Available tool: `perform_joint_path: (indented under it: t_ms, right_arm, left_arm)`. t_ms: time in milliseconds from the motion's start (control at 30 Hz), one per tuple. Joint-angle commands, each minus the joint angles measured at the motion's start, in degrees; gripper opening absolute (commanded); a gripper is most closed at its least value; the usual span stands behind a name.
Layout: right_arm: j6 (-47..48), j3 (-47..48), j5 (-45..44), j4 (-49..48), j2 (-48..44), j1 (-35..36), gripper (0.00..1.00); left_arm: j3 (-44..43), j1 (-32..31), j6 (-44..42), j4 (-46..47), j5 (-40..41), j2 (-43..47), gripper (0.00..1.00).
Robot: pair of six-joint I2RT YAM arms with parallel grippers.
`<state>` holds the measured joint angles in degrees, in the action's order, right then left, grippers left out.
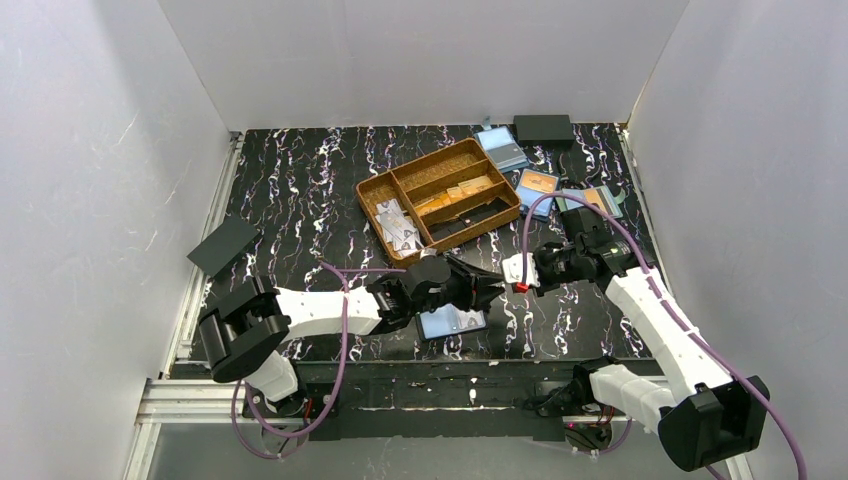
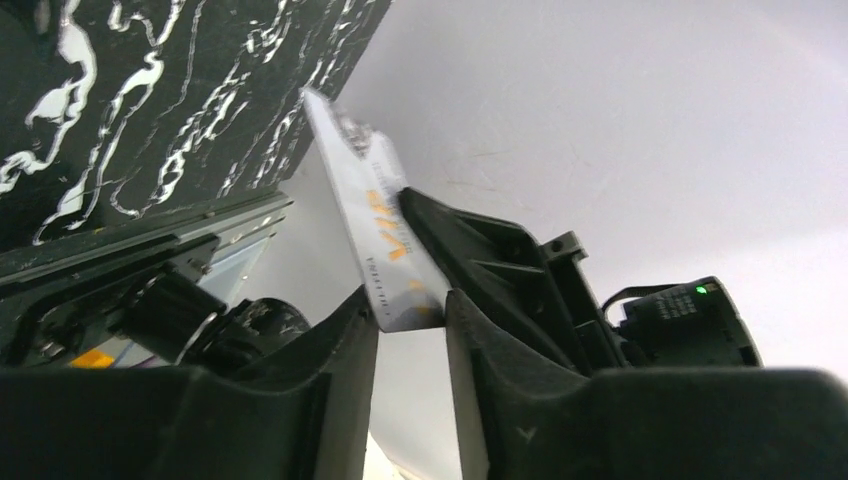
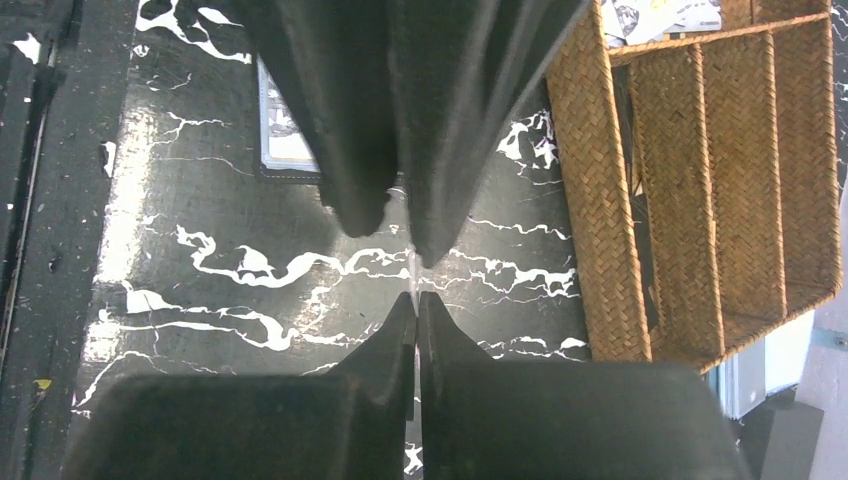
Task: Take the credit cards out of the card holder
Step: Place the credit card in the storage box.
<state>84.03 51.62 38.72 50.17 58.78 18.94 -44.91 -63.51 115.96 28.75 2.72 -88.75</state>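
Right gripper (image 3: 415,298) has its fingers pressed together on one edge of a credit card (image 2: 375,215), which shows edge-on in its own wrist view as a thin pale sliver. Left gripper (image 2: 410,312) meets it tip to tip, with a finger on each side of the card's other end. Those fingers do not yet press on the card. The card is pale with orange print and is held off the worktop (image 1: 300,180), about midway along its near edge. Just below the left gripper the card holder (image 1: 452,322) lies open on the worktop near that near edge, its light blue lining facing up. Further back, toward the middle, sits a woven tray (image 1: 414,161) with pale cards (image 1: 400,225) in its left compartment.
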Motion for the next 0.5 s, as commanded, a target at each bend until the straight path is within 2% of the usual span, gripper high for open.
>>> perform_joint_path:
  t_ms: [0, 33, 133, 333, 367, 400, 467]
  right_arm:
    - [2.0, -0.4, 1.3, -0.4, -1.4, 0.6, 0.01]
    - [3.1, -0.4, 1.7, 0.4, -1.5, 0.6, 0.01]
    - [5.9, -0.3, 3.5, 3.0, -1.9, 0.6, 0.01]
    - [7.4, -0.1, 5.2, 4.8, -2.6, 0.6, 0.05]
    - [7.4, 0.0, 5.2, 4.9, -2.6, 0.6, 0.09]
    - [7.3, 0.0, 5.2, 5.0, -2.8, 0.6, 0.19]
    - [6.3, 0.3, 5.3, 5.0, -3.2, 0.6, 0.45]
  left_arm:
    - [-1.6, -0.3, 0.6, -0.3, 1.9, 0.2, 0.2]
    - [-1.5, -0.3, 0.5, -0.3, 2.1, 0.2, 0.13]
    - [-0.5, -0.3, 0.7, -0.2, 2.4, 0.3, 0.0]
    - [1.7, -0.3, -1.3, 0.8, 3.7, 1.9, 0.0]
    - [2.2, -0.3, -1.9, 1.0, 4.4, 2.7, 0.0]
    - [2.7, -0.3, -2.7, 1.1, 5.0, 3.5, 0.0]
    - [3.8, -0.2, -4.5, 1.2, 5.8, 5.0, 0.0]
